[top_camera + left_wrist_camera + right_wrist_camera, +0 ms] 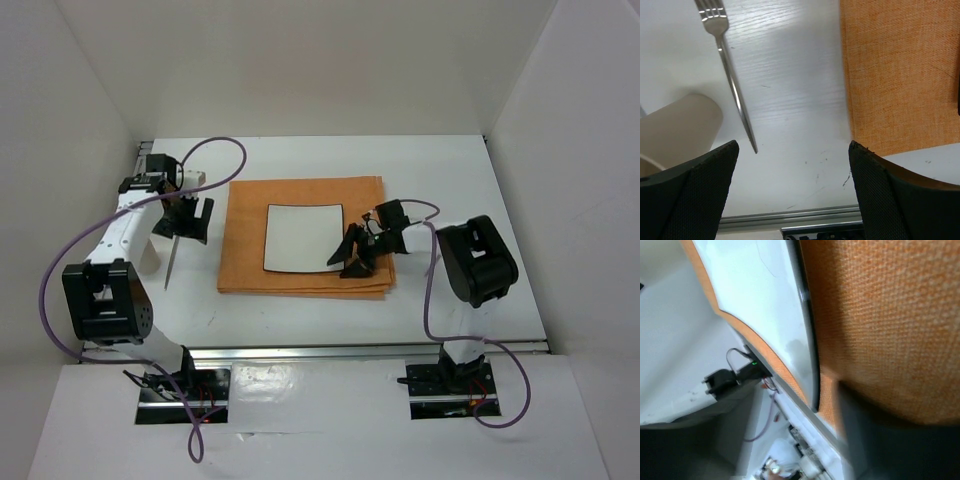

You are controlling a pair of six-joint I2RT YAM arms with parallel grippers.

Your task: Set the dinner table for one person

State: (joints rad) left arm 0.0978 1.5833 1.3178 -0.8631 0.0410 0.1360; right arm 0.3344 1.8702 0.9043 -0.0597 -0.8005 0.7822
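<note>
At the near edge of the dinner table (480,200), the broad white tabletop on which everything else is set, the bases of the two arms are bolted side by side. A little farther in, on the left, a cream cup (148,258) is seen beside the left arm. A fork (172,262) is laid on the bare tabletop between that cup and the orange cloth (245,230), and it touches neither. The left gripper (190,222) is held near the fork's far end, its jaws spread wide with nothing gripped between them. The orange cloth is spread flat in the middle of the table, and a square white plate (300,238) with a dark rim is set on it, well inside its edges. At the plate's near right corner the right gripper (350,258) is lowered over the cloth with its fingers parted. Whether the rim is touched cannot be told, since the right wrist view is blurred.
</note>
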